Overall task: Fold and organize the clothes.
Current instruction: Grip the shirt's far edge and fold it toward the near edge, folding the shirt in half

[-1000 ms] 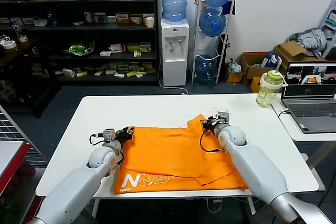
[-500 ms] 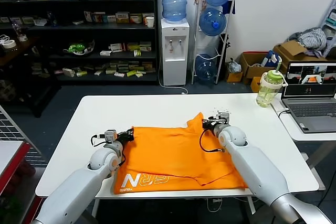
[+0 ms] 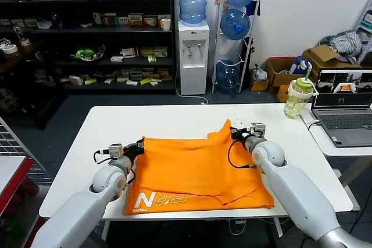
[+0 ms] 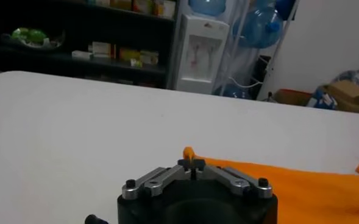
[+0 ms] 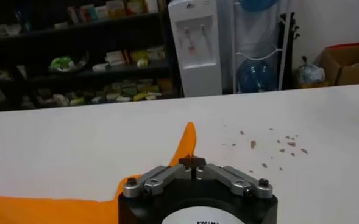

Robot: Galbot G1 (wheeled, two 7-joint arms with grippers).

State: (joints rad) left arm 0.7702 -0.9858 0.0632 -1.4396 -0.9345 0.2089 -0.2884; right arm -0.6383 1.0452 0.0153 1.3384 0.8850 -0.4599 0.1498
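**Desk:** What does the frame show?

**Photographer:** A two-armed robot stands over a white counter (image 3: 174, 121) with an orange T-shirt (image 3: 197, 169) lying partly folded across its middle, white lettering along the near left hem. The left gripper (image 3: 138, 146) is clamped shut on the shirt's far left corner; its wrist camera shows a small orange fold pinched between the closed tips. The right gripper (image 3: 237, 133) is shut on the far right corner, where the cloth rises in a little peak.

**Desk:** And the step in hand?

**Photographer:** By my reading, both far corners are secured for a fold toward the near edge. A layer has already been turned over, so the folding itself looks under way.

**Desk:** How should it be done well?

**Photographer:** Lift both corners together and level, so the far edge stays taut between the two grippers and no slack bunches in the middle. Carry that edge toward the near hem in one even sweep, low over the cloth, then lay it down square with the lettered edge. The grips look shallow, only a pinch of fabric each, so a jerk could pull a corner free.

**Desk:** Anything nearby to mind?

**Photographer:** A green-lidded bottle (image 3: 297, 99) and a laptop (image 3: 346, 111) sit far right, well apart from the shirt; some crumbs (image 5: 267, 146) dot the counter beyond the right gripper
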